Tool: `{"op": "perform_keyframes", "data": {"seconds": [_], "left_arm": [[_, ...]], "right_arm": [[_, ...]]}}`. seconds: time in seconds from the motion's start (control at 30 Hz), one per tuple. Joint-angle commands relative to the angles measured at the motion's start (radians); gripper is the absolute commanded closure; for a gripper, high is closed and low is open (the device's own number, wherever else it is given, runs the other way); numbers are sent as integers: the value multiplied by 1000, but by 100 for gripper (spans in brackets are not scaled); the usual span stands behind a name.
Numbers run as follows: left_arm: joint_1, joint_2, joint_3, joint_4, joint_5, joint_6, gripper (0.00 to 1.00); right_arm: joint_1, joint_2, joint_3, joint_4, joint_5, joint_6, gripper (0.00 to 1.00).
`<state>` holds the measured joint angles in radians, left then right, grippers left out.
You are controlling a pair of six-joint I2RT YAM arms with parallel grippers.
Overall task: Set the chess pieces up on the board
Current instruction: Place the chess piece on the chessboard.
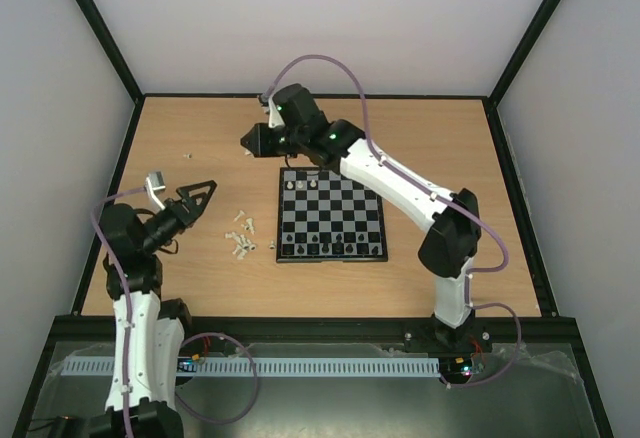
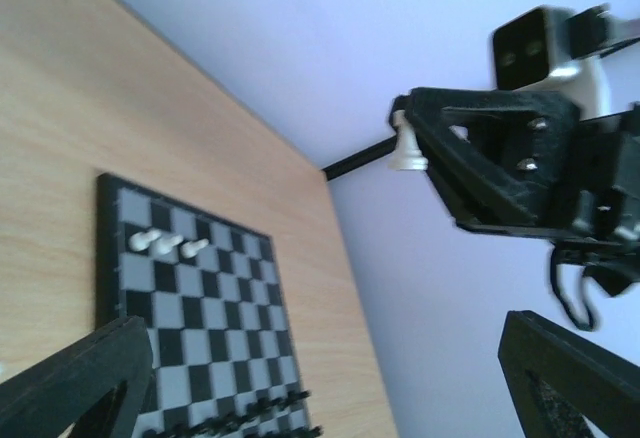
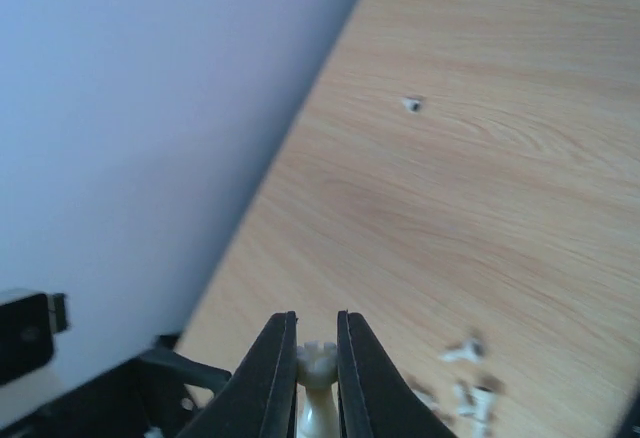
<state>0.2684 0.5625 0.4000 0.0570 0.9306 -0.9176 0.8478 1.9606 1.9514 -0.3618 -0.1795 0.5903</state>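
— Where is the right gripper (image 3: 317, 330)?
— Past the far left corner of the board (image 1: 331, 215), over the bare table (image 1: 440, 138). Its jaws are clenched on one cream-white chessman (image 3: 318, 360), pinched just below the head. The piece stands upright between the two fingers.
— And the left gripper (image 1: 207, 198)?
— Spread wide and grasping nothing. It hangs over the table, left of the board and well apart from it.
— What stands on the board?
— A row of black chessmen (image 1: 330, 248) runs along the near edge. At the far edge, close to the left corner, there are a few white chessmen (image 1: 304, 184) side by side. They are too small to say which kind.
— The other white men?
— A cluster of loose white pieces (image 1: 241, 239) lies on the table between the left gripper and the board's near left corner. Some of them are on their sides. A few stray bits (image 1: 187, 154) lie further toward the far left, too tiny to name.
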Motion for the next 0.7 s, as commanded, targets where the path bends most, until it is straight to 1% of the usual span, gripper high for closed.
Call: {"op": "perform_keyframes", "data": {"seconds": [0.0,0.1,0.17,0.27,0.33,0.43,0.57,0.67], "left_arm": [[-6,-61,-12,230,48,-201,5],[-10,-62,-21,327,39,-286,15],[-10,-58,-37,415,19,-360,17],[-16,-36,-49,562,-20,-469,18],[-47,-12,-20,564,-47,-455,19],[-149,10,31,456,-145,-334,22],[-296,69,39,460,-240,-281,28],[-355,90,39,456,-302,-252,35]], "right_arm": [[-12,-39,-123,244,-158,216,92],[-26,-75,-194,386,-208,322,92],[-31,-87,-220,453,-226,385,92],[-34,-103,-281,566,-241,471,92],[-34,-106,-293,620,-249,519,92],[-34,-99,-299,695,-270,602,92],[-35,-80,-282,757,-306,671,92],[-34,-67,-265,762,-331,689,92]]}}
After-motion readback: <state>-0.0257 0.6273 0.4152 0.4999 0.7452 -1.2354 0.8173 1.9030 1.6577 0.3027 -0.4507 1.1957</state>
